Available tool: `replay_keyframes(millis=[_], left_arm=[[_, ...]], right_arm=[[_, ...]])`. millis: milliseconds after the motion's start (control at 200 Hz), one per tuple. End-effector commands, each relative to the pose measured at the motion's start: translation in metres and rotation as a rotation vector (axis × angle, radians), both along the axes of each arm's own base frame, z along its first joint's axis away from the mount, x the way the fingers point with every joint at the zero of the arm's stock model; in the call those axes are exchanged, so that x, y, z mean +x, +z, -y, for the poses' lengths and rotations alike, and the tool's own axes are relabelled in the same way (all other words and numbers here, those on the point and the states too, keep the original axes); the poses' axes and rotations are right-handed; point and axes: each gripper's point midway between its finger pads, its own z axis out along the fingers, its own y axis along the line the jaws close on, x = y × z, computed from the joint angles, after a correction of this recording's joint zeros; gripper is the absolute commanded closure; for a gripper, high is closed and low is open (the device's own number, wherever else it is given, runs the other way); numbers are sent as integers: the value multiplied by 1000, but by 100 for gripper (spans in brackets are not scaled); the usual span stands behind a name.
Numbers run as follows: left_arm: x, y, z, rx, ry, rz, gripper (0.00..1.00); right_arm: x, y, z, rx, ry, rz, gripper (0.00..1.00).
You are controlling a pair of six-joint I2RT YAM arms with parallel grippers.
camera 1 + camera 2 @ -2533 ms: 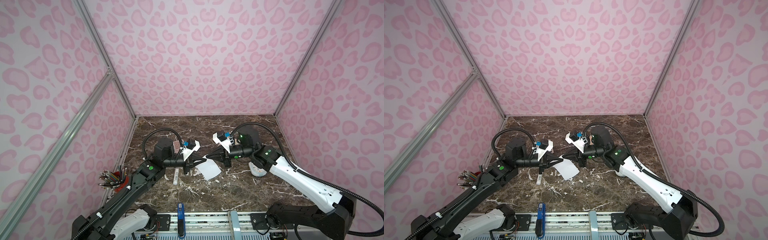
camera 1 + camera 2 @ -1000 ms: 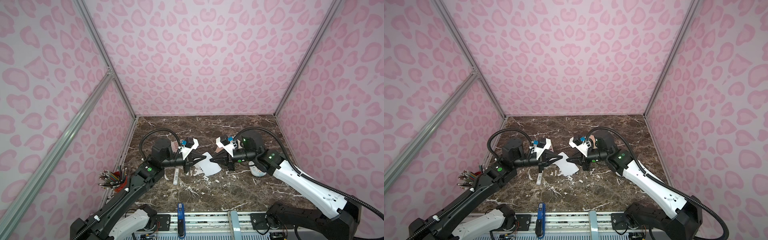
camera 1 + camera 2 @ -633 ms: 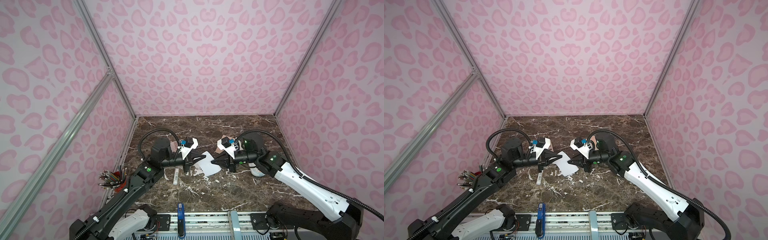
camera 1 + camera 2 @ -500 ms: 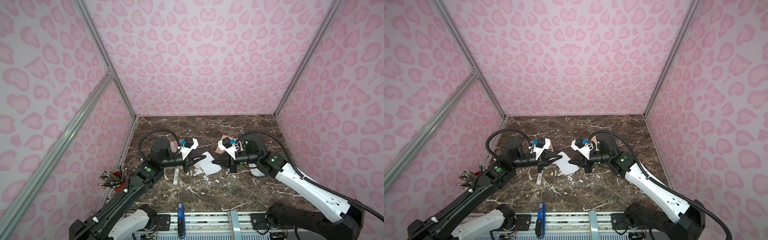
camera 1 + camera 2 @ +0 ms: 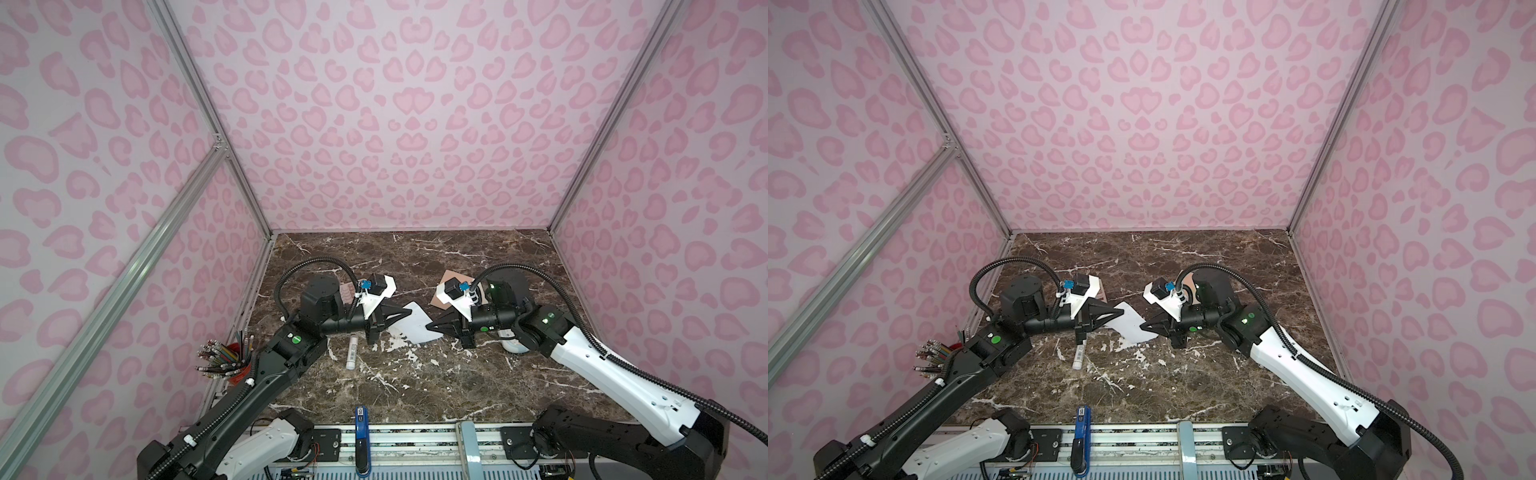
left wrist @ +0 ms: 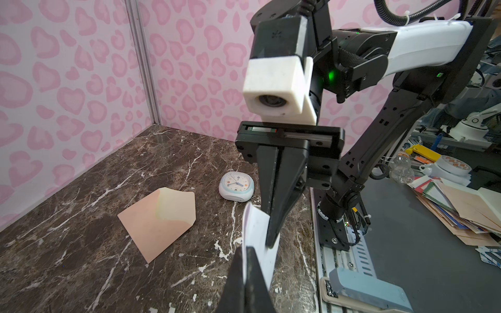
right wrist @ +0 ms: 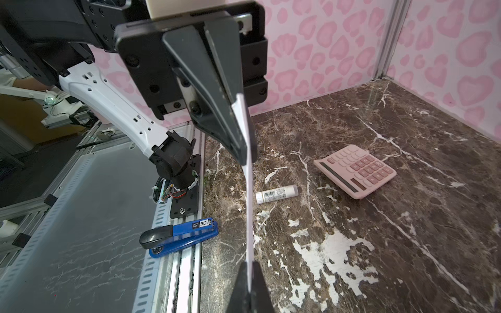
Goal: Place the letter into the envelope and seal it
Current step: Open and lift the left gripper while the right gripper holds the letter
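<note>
My left gripper (image 5: pixel 404 312) is clamped on one edge of the letter (image 5: pixel 415 328) and my right gripper (image 5: pixel 430 325) is pinched shut on the opposite edge. The sheet hangs in the air between them at the centre of both top views, clear of the bench (image 5: pixel 415 390). The envelope (image 6: pixel 160 216) lies flat on the bench at the lower left of the left wrist view. In a top view it sits up and to the right of the letter, half hidden behind my right wrist camera.

With 2 grips on 1 thin sheet, the first risk I see is my own arms. If they drift apart the paper tears at a pinch. If they close in, it buckles and creases. Seen edge-on in the right wrist view, the sheet is already bowed a little.

Once 1 gripper lets go, the letter would hang from a narrow bite near its edge, so it could swing, twist or slip out on the way over.

Nothing holds the envelope down. I expect a leading edge pushed at its mouth to shove it across the smooth stone rather than go in. The cream flap looks open, though I cannot tell whether it stands up or lies back on the body, so the letter might ride over it. The clock (image 6: pixel 236 187) stands near the envelope and could be knocked by my right arm
</note>
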Motion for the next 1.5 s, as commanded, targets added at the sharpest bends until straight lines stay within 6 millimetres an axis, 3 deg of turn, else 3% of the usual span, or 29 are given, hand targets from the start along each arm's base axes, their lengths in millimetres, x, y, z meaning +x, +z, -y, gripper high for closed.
replay_keyframes(millis=[0, 120, 185, 250, 330, 510, 545, 610, 650, 705, 920, 1010, 1120, 1230, 1390, 1495], left_arm=[[0, 10, 0, -17, 0, 40, 96], [1, 11, 0, -16, 1, 45, 96], [1, 11, 0, -14, 1, 45, 96], [1, 11, 0, -14, 1, 46, 96], [1, 11, 0, -12, 0, 49, 96], [3, 11, 0, -9, 1, 51, 96], [3, 12, 0, -10, 2, 52, 96], [3, 13, 0, -11, 2, 54, 96], [3, 13, 0, -10, 1, 52, 96], [3, 13, 0, -10, 1, 53, 96], [3, 12, 0, -7, 2, 49, 96], [4, 11, 0, -5, 2, 49, 96], [4, 10, 1, 0, -1, 47, 96], [3, 9, 1, 2, -6, 41, 96], [2, 8, 1, 6, -12, 36, 96], [2, 7, 1, 2, -9, 31, 96]], right_arm=[[-1, -8, 2, -25, -6, -12, 100], [1, -9, 4, -30, -17, -10, 100], [1, -10, 5, -35, -22, -13, 91], [2, -11, 6, -39, -24, -15, 90], [1, -12, 7, -45, -23, -14, 100], [3, -18, 11, -67, -36, -19, 100], [3, -21, 11, -74, -42, -21, 87], [4, -22, 12, -78, -48, -18, 82], [3, -23, 13, -82, -48, -18, 85], [3, -24, 14, -84, -47, -18, 100], [2, -25, 15, -84, -49, -20, 100], [1, -23, 16, -80, -48, -17, 80], [1, -13, 15, -58, -46, 1, 75], [2, -1, 12, -32, -35, 21, 79], [3, 0, 9, -41, -20, 15, 100], [2, -3, 7, -32, -13, -6, 100]])
